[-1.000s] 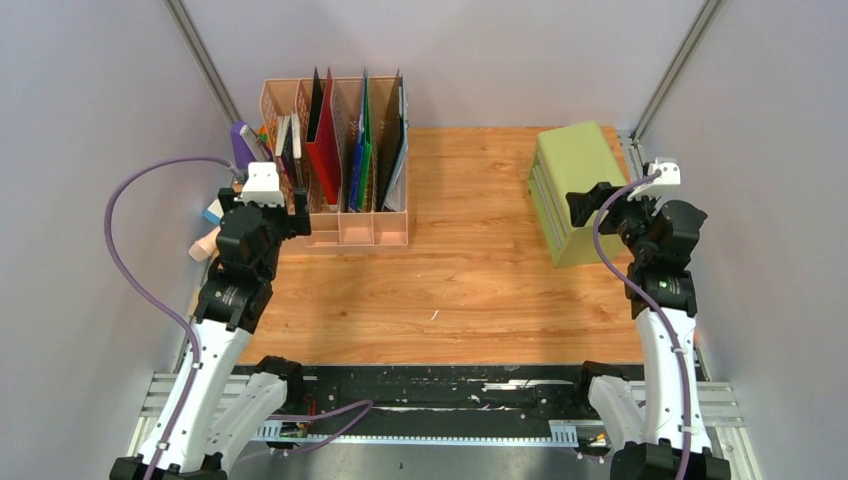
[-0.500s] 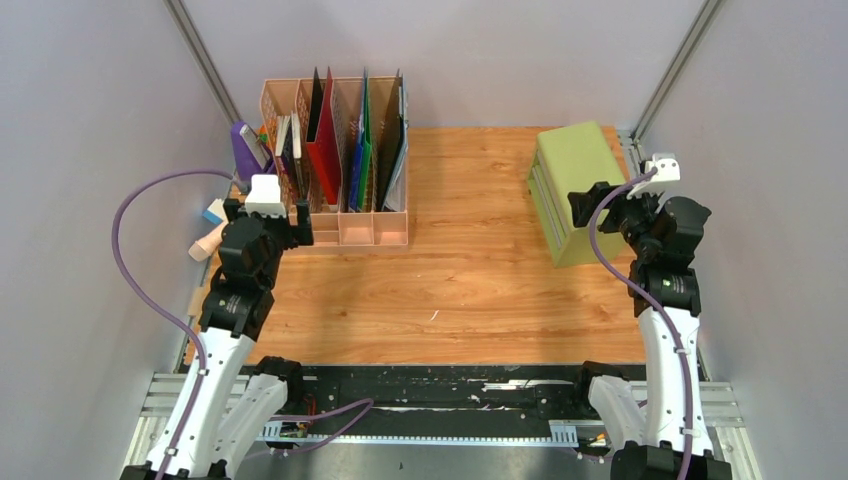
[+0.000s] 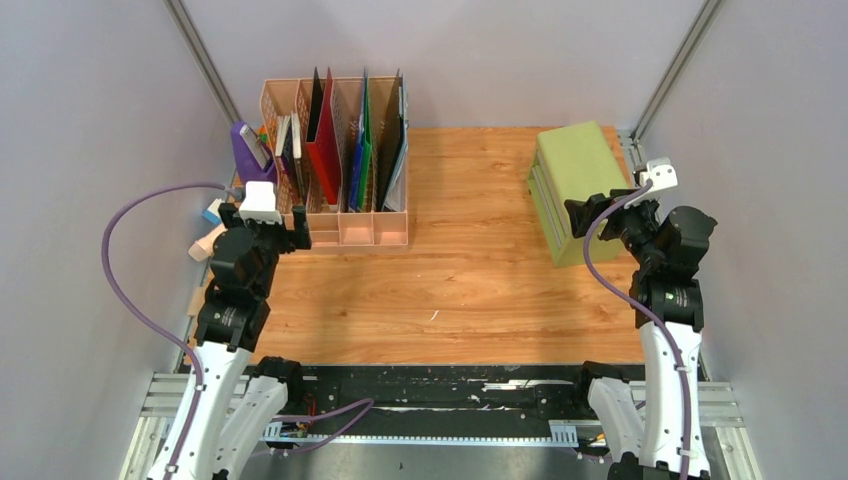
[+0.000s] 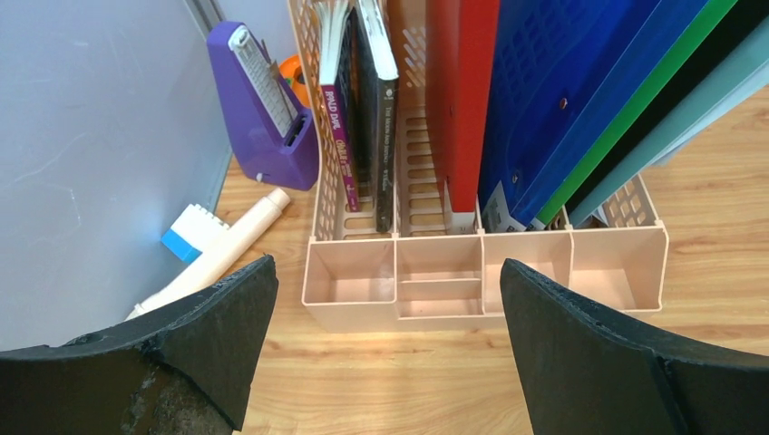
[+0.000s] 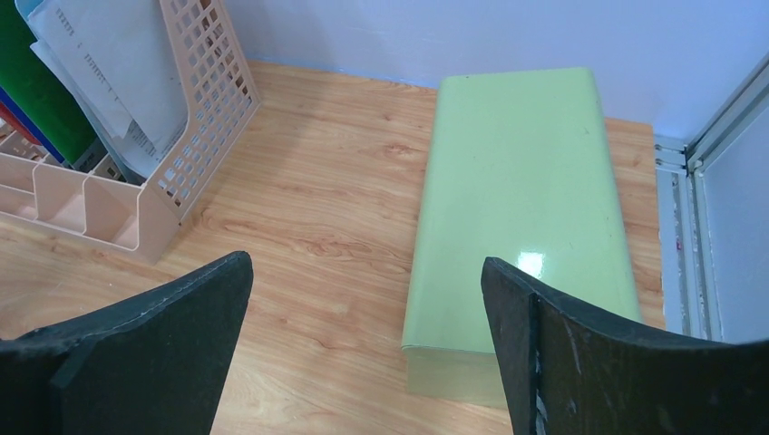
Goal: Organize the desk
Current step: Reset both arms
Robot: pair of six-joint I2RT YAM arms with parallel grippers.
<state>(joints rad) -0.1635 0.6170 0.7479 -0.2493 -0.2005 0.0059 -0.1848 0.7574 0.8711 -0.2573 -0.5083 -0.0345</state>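
In the top view the bench (image 3: 470,290) is seen spread flat before both arms, from the black front rail to the back wall. It is judged heavy, rigid and fixed, so no hold is to be taken on it, and its smooth wood is likely to let light things slide. A pink organiser (image 3: 350,228) is stood at its back left and a green cabinet (image 3: 575,175) at its right edge. The left pincer (image 3: 264,222) is held just beside the organiser's near left corner, and the right pincer (image 3: 606,208) over the cabinet's near end; neither is seen touching anything. In the left wrist view the jaws are shown wide apart with nothing between them, pointed at the organiser's low front trays. Left of the organiser, by the wall, a purple wedge-shaped holder (image 4: 263,118), a white tube (image 4: 231,240) and a small blue-and-white block (image 4: 189,231) are left loose. These are judged light and hard, and the tube apt to roll, so it would best be taken across its middle. Books (image 4: 363,100) and folders (image 4: 535,91) are stood upright in the slots. In the right wrist view the jaws are likewise spread and empty, aimed at the wood and the cabinet's near end. The cabinet's glossy top is judged slippery, so it would better be pushed at a side wall than pinched.
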